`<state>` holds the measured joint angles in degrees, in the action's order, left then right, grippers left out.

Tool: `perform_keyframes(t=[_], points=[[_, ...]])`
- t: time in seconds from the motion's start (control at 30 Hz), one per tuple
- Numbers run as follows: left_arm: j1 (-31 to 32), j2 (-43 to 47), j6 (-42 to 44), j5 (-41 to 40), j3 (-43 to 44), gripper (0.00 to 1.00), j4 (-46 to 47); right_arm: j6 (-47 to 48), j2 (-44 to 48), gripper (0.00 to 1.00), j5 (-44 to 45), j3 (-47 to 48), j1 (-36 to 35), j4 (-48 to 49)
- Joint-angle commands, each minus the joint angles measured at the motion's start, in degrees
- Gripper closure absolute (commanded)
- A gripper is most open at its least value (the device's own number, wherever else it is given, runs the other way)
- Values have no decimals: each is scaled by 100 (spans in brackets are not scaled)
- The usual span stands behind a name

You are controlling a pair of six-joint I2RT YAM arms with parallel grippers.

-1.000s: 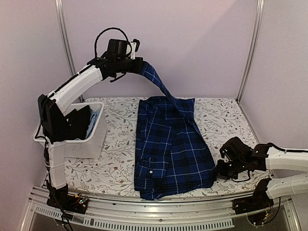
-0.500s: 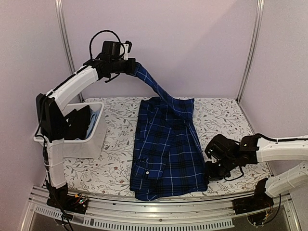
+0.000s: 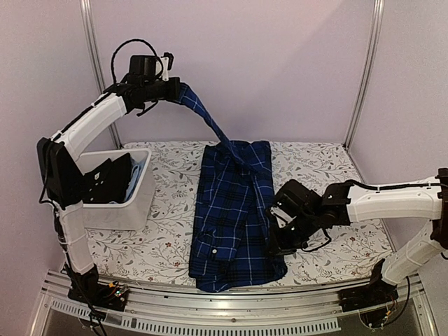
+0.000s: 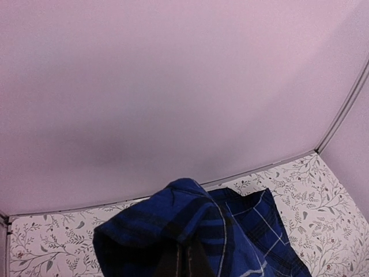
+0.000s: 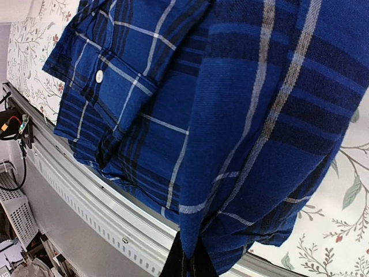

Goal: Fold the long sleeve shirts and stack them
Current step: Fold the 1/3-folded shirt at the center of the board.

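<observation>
We see the navy plaid shirt (image 3: pixel 234 210) lying mid-frame on the flowered desk (image 3: pixel 175 213), one sleeve (image 3: pixel 210 126) drawn to the upper left by our left hand (image 3: pixel 178 91), clamped on it. Our right hand (image 3: pixel 274 241) pinches its right edge; that wrist view shows a white button (image 5: pixel 99 76) plainly.

Floral table (image 3: pixel 175 210): a bare strip runs between the white bin (image 3: pixel 133 210) and the plaid shirt (image 3: pixel 234 203), open from the front rail (image 3: pixel 231 304) to the back wall (image 3: pixel 266 70). There is a second bare patch at rear right, behind the right arm (image 3: pixel 385 199).

Obstacles:
- The shirt sleeve (image 3: pixel 206 122) is stretched through the air from the raised left gripper (image 3: pixel 178 91) down to the shirt's far end, crossing the rear-centre airspace.
- The right arm lies low across front right, with the right gripper (image 3: pixel 274 241) clamped on the shirt's right edge.
- The bin wall closes off the left side.
- Corner posts (image 3: pixel 364 77) stand at the rear.
</observation>
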<state>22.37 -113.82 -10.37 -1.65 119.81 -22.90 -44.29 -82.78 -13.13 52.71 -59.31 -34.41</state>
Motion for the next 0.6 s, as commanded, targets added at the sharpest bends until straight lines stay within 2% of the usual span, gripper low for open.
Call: perform_keyframes(t=[0.0,0.3,0.57], points=[[-200,271,91,102,-175,100,237,232,-384,100,-593,317,-54,396],[-321,207,73,121,-356,100,286,333,-1387,97,-1122,566,-54,1115],[-373,170,43,121,-294,100,299,351,-1775,97,-1191,913,-54,1263]])
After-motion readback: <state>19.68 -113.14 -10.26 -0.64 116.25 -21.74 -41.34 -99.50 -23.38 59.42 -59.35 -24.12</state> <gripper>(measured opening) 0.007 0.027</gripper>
